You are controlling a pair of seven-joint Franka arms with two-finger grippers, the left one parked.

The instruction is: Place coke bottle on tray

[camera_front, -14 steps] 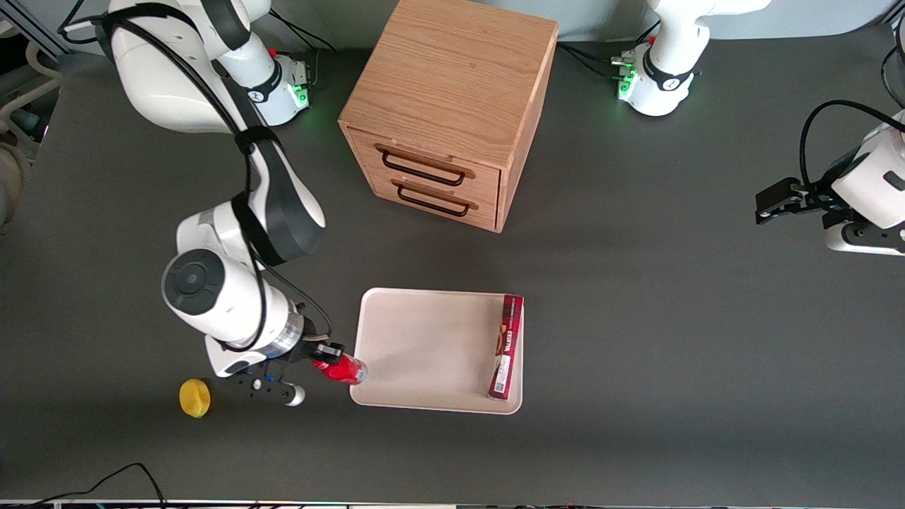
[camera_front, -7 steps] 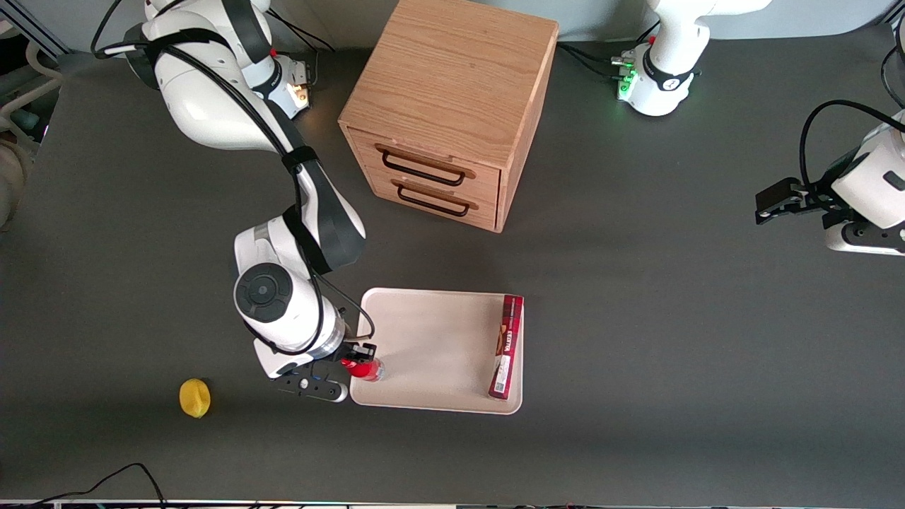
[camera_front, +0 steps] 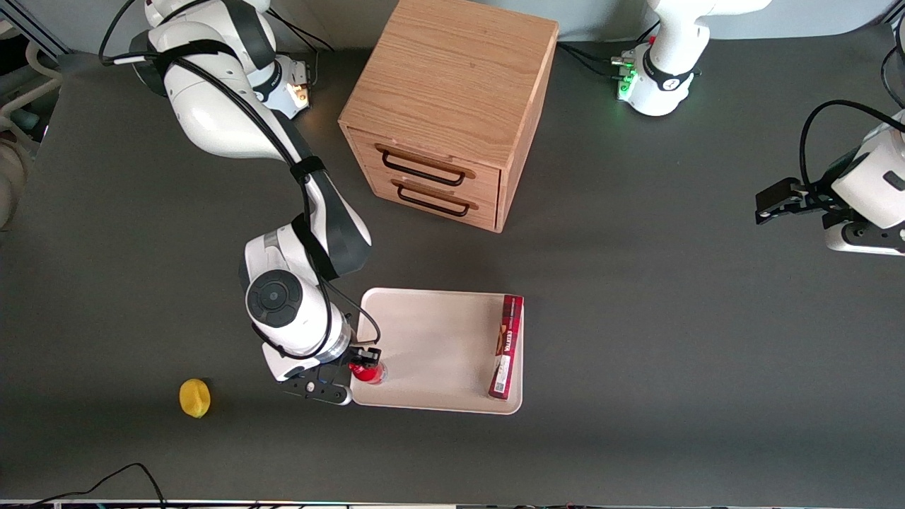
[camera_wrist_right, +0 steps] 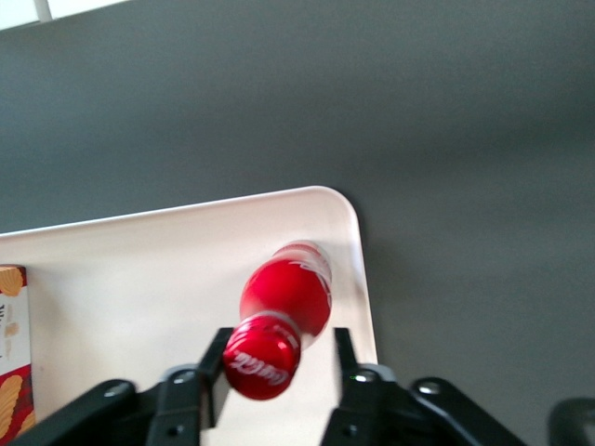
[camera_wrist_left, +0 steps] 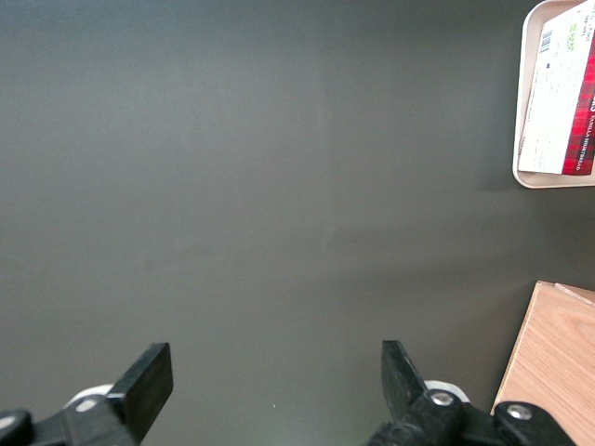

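Note:
The small red coke bottle (camera_front: 368, 372) stands on the cream-white tray (camera_front: 431, 346), close to the tray's corner nearest the front camera at the working arm's end. In the right wrist view the bottle (camera_wrist_right: 284, 297) stands slightly tilted on the tray (camera_wrist_right: 139, 279), its red cap toward the camera. My right gripper (camera_front: 363, 360) is over the bottle with its fingers either side of the cap. The gripper (camera_wrist_right: 282, 339) is open: one finger (camera_wrist_right: 342, 348) stands clear of the cap, the other is close against it.
A long dark-red box (camera_front: 506, 346) lies on the tray along its edge toward the parked arm. A yellow lemon (camera_front: 194, 397) lies on the table toward the working arm's end. A wooden drawer cabinet (camera_front: 445, 106) stands farther from the front camera than the tray.
My gripper carried the bottle from beside the tray over its rim, kept it roughly upright and set it on the tray. The fingers now stand wider than the cap.

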